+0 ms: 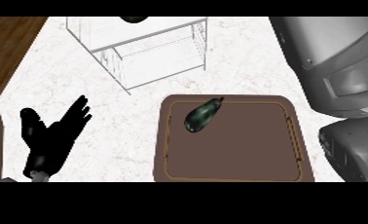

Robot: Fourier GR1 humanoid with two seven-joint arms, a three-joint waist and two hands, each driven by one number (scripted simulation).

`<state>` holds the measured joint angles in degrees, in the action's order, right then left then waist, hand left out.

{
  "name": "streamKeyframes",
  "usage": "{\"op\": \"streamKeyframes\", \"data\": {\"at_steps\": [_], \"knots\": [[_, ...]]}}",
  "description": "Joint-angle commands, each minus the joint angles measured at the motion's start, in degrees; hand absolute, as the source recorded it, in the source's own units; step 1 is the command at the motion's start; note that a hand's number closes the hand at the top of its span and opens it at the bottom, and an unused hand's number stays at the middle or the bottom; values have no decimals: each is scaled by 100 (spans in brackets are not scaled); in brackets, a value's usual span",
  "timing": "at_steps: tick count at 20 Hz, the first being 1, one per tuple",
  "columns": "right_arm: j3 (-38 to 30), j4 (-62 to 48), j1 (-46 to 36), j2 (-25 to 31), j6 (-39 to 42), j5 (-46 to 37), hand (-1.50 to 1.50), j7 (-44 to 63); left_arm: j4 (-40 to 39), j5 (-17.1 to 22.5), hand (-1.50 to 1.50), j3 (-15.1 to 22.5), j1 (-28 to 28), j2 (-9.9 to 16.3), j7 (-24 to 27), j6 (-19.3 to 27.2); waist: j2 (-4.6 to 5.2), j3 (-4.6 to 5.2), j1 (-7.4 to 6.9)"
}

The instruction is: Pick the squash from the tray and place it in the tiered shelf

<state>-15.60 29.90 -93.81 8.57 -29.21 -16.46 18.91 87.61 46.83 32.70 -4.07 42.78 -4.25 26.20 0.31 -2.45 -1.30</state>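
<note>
Squash (203, 116): dark, lying untouched in the upper left part of the brown tray (280, 169). Left hand (54, 138): at the left edge, fingers spread wide, holding nothing. Right hand: not visible. Shelf (155, 47): white, beyond the tray. Risks: the rounded squash may roll from a pinch; the shelf's narrow tiers may catch it on entry.

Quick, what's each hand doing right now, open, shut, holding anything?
Left hand: open, fingers spread, holding nothing, resting at the view's lower left.
Right hand: not in view.
</note>
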Motion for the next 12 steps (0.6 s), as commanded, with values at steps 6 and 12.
{"op": "streamKeyframes", "data": {"at_steps": [6, 12], "knots": [[-597, 127, 443, 919, 263, 470, -150, 29, -522, -99, 0, -70, -15, -329, 167, 10, 1, 246, 157], [-724, 199, 781, 1480, 1281, 757, -150, -268, -658, 12, 0, -250, -176, -260, 88, -140, 21, 245, 164]]}}
